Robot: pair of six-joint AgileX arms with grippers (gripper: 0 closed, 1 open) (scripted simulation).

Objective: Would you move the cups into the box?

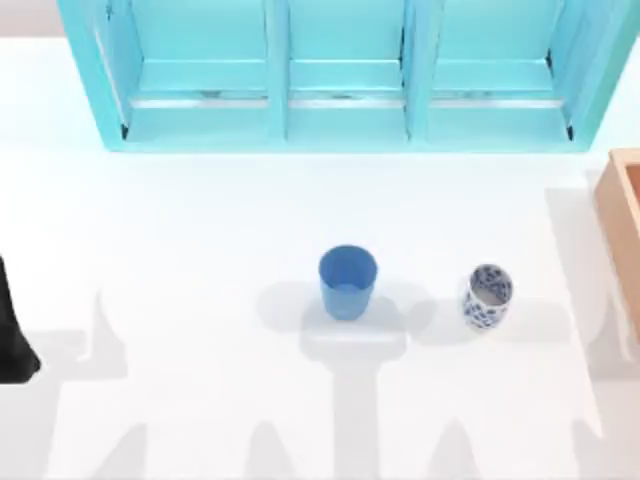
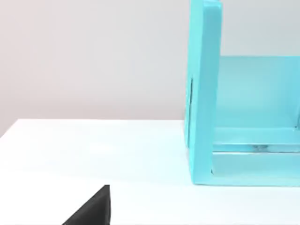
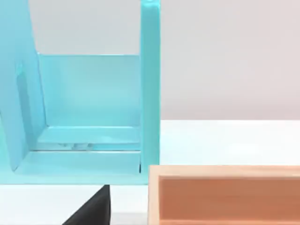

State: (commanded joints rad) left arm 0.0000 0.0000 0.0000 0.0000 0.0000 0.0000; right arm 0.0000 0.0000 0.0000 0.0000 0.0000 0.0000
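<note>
Cups wait untouched near the middle of the white table (image 1: 180,230), so nothing has been gripped yet. A black part of the left arm (image 1: 12,330) sits at the table's left edge, well apart from both cups; whether its fingers are open or closed cannot be told, and it carries nothing that can be seen. A dark wedge (image 3: 91,208) in the right wrist view is too little to judge that gripper by.

Outward from the left edge, the plain blue tapered cup (image 1: 347,283) stands upright near the centre. The smaller white cup with a blue pattern (image 1: 487,297) stands to its right, apart from it. The tan wooden box with its orange-brown inside (image 1: 622,230) sits at the right edge, so the right arm probably has the shorter carry. A big turquoise shelf unit (image 1: 340,75) spans the back.
</note>
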